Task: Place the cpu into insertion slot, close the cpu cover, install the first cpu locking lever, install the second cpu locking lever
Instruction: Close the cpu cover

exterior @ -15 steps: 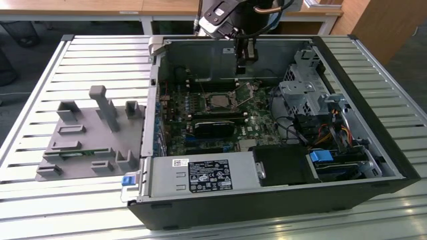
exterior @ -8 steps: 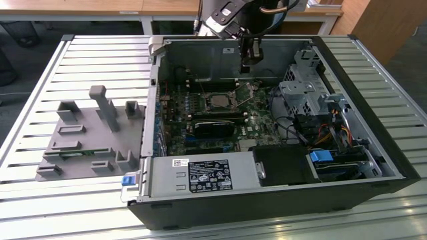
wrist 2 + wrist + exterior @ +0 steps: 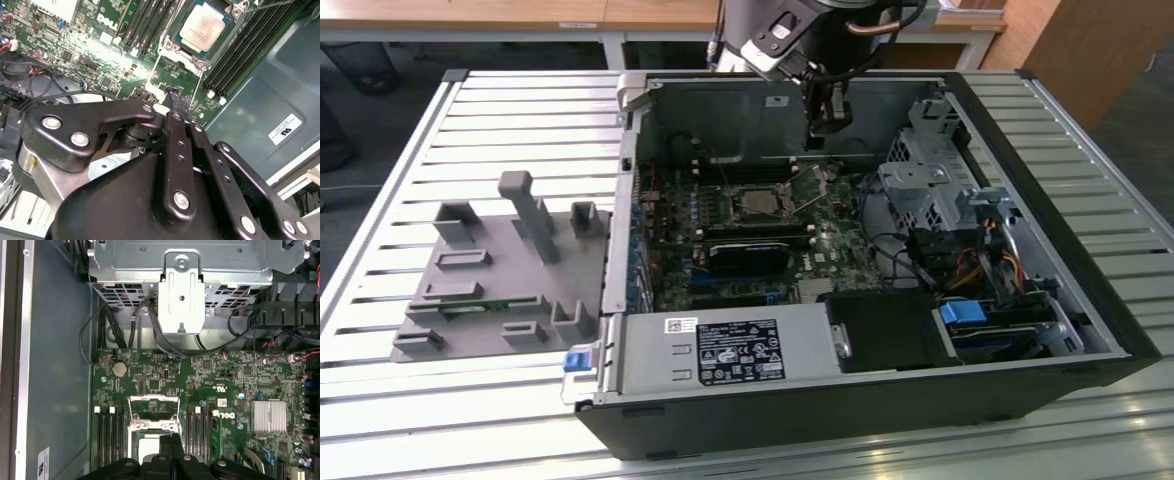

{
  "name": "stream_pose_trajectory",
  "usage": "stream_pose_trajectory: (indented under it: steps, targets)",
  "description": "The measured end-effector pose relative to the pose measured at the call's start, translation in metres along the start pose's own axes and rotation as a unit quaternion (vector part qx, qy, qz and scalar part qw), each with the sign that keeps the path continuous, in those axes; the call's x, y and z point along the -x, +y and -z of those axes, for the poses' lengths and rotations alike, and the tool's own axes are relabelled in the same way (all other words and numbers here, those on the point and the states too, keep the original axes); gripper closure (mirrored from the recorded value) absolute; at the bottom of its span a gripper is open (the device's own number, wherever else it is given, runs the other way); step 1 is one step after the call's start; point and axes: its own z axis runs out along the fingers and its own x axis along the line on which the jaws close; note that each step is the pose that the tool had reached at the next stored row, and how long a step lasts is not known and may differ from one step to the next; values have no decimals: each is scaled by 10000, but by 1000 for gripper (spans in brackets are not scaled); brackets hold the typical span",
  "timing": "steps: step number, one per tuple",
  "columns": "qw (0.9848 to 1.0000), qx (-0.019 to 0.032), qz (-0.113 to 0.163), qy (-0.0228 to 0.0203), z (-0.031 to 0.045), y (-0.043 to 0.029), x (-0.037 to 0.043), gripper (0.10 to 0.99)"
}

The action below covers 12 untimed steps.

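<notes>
In the exterior view, an open computer case (image 3: 854, 400) lies on its side on the slatted bench (image 3: 454, 420), so that the board inside faces up and can be reached from above. A grey holder (image 3: 507, 270) stands on the bench at the exterior view's left of the case. The cpu (image 3: 758, 204) already sits flat in the insertion slot (image 3: 732, 203), near the middle of the board. A thin wire lever (image 3: 817, 195) rises slanted beside the slot, so I judge it is not yet locked. The pincer (image 3: 819, 140) hangs above the board near the back wall of the case, apart from the slot and not touching it. In the first wrist view, the cpu cover (image 3: 153, 401) stands swung back from the slot, with the green board (image 3: 240, 390) visible through its window, and this leaves the chip free. The pincer (image 3: 169, 439) has its two fingers pressed together, with nothing between them as far as I can see, and its tip is to the right of the chip and farther back in the exterior view. In the second wrist view, the cpu (image 3: 202, 26) lies with its pale metal top up, framed by the slot's rim. The closed pincer (image 3: 176, 97) points down at the board just beside the slot, on the side of the opened cover.
</notes>
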Motion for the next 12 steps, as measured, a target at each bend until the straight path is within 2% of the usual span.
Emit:
stream_pose_trajectory:
  steps: [6,8,12]
  targets:
    - [10000,-1,0,1,-30,4,-3,980]
    - [10000,-2,3,0,-133,51,-11,980]
    - [10000,-2,2,0,-144,58,-11,980]
